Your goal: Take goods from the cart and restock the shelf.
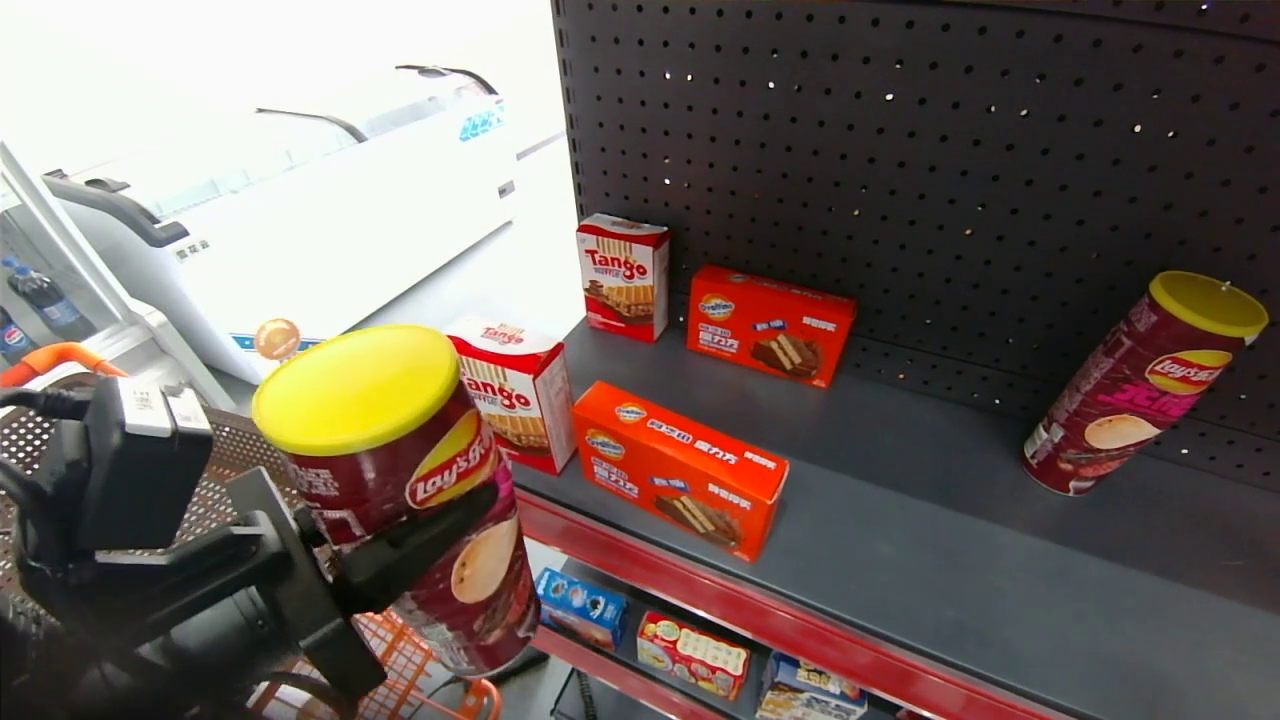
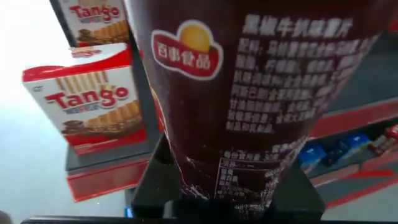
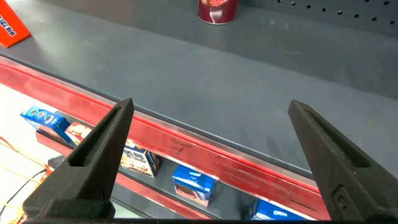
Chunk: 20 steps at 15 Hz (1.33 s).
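My left gripper [image 1: 400, 560] is shut on a maroon chips can with a yellow lid [image 1: 410, 470], held upright just off the left front corner of the grey shelf [image 1: 900, 520]. In the left wrist view the can [image 2: 249, 93] stands between the fingers [image 2: 155, 186]. Two Tango boxes [image 1: 520, 390] [image 1: 622, 275] and two orange boxes [image 1: 680, 465] [image 1: 768, 325] stand on the shelf's left part. A second chips can [image 1: 1130, 390] stands near the pegboard at the right. My right gripper [image 3: 211, 109] hangs open before the shelf's red front edge [image 3: 205, 146].
Bare shelf surface lies between the orange boxes and the second can [image 3: 217, 9]. A lower shelf [image 1: 690, 650] holds small boxes. The orange wire cart [image 1: 400, 650] sits below the held can. A white freezer [image 1: 300, 220] stands behind at the left.
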Available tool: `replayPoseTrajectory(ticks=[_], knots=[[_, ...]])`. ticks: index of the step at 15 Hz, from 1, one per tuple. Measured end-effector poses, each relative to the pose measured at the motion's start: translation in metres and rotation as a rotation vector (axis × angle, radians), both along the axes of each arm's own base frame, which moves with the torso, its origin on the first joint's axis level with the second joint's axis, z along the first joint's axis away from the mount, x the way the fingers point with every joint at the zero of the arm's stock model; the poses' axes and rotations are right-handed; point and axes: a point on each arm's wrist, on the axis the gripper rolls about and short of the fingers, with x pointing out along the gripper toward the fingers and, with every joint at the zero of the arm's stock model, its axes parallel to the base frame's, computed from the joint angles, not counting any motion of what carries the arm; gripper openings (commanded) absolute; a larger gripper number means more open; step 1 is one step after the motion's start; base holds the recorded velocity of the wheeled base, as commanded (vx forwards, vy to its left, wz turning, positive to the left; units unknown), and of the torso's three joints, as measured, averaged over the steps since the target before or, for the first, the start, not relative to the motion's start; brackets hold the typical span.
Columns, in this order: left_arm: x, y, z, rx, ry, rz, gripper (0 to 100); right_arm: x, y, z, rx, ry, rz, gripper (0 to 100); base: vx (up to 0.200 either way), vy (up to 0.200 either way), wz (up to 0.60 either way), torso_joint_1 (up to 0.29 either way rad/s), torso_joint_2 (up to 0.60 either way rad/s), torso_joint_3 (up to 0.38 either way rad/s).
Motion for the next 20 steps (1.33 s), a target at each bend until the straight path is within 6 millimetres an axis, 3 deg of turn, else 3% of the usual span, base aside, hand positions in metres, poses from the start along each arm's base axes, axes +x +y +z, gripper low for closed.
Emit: replayPoseTrajectory(ticks=[5, 12, 20], knots=[[-0.017, -0.019, -0.001, 0.002, 0.009, -0.173, 0, 0.000, 0.000, 0.000, 0.000, 0.000, 0.000, 100, 0.000, 0.000, 0.00, 0.000, 0.00, 0.000], [-0.029, -0.018, -0.009, 0.019, 0.027, -0.261, 0, 0.000, 0.000, 0.000, -0.003, 0.001, 0.004, 100, 0.000, 0.000, 0.00, 0.000, 0.00, 0.000], [-0.030, -0.021, -0.003, 0.003, 0.003, -0.312, 0, 0.000, 0.000, 0.000, -0.002, 0.001, 0.003, 100, 0.000, 0.000, -0.60, 0.003, 0.00, 0.001]])
